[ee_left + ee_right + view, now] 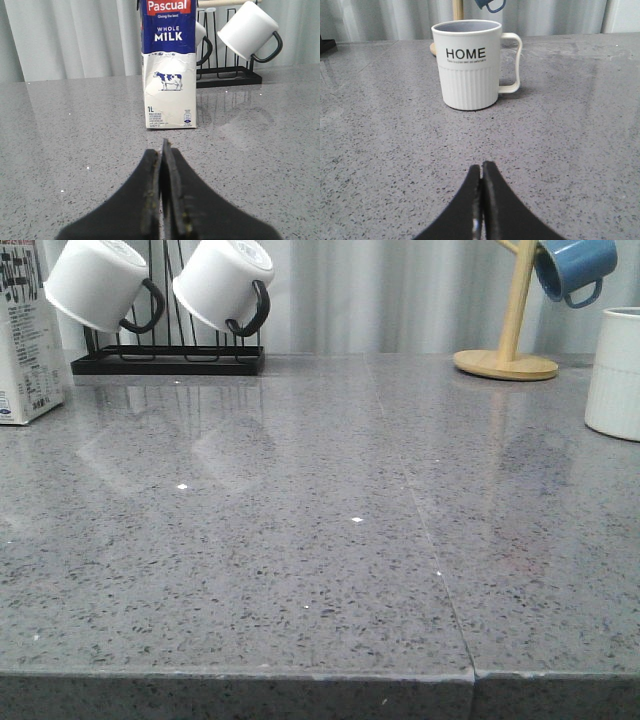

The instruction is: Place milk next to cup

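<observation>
Front view: a speckled grey stone countertop (320, 540) stretches from the near edge to pale curtains at the back. The tall white milk carton (28, 340) stands upright at the far left edge of the frame, partly cut off. Just to its right, two plain white mugs with black handles (222, 285) hang tilted on a black wire rack (168, 362). At far right, the white ceramic cup with a ribbed lower half (613, 375) stands on the counter, well apart from the carton. Behind it, a blue mug (573, 268) hangs from a wooden mug tree (506, 363). Neither arm shows here.

Left wrist view: the left gripper (162, 145) is pressed closed with nothing between its black fingers, low over the counter. The carton (169, 65), blue-banded and lettered "WHOLE MILK" above a small cow, stands upright ahead of it, apart from the fingertips.

Right wrist view: the right gripper (481, 167) is likewise closed and empty. Ahead stands the cup (470, 65), lettered "HOME", upright, its handle to the right, clear of the fingertips.
</observation>
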{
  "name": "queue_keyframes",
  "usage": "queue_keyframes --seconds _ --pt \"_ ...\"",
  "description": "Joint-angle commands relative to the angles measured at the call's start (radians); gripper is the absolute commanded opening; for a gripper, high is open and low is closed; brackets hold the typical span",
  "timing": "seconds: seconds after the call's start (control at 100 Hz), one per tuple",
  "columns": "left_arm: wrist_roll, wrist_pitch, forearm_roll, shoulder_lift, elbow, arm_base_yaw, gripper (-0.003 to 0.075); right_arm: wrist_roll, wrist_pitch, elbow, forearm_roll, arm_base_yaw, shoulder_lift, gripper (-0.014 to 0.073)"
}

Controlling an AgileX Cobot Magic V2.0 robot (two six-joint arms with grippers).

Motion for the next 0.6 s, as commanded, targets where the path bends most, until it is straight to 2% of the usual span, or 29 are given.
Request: queue_keyframes --seconds 0.0,0.59 --pt "-0.010 -0.085 0.000 -0.031 0.062 0.004 -0.0020 -0.007 -0.086 -0.017 0.002 -0.008 -0.024 -0.0066" --pt "-0.010 -0.085 0.000 -0.031 0.062 0.004 -0.0020 -0.007 -0.088 -0.017 0.002 -0.008 -0.024 -0.0066"
